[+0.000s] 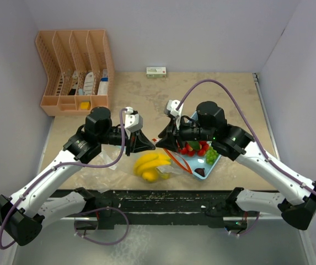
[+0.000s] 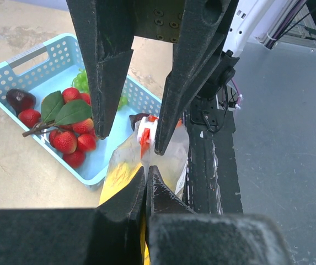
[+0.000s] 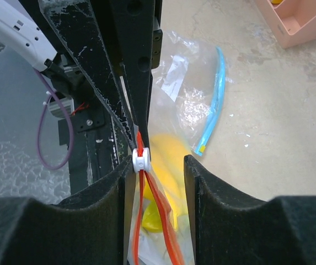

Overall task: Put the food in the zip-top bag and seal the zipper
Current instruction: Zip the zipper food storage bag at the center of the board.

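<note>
- Slider: our right hand (image 3: 160, 165), jaws apart, should clamp the white plastic slider (image 3: 140, 160) squarely.
- Left hand (image 2: 146, 175) apparently pinches the clear zip-top bag (image 2: 122, 157); hold it taut.

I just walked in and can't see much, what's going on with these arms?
The two arms are working on a zip-top bag with yellow food in it. The left gripper pinches the bag's edge; the right gripper is open, astride the red zipper beside its white slider. Strawberries and grapes lie in the basket.
</note>
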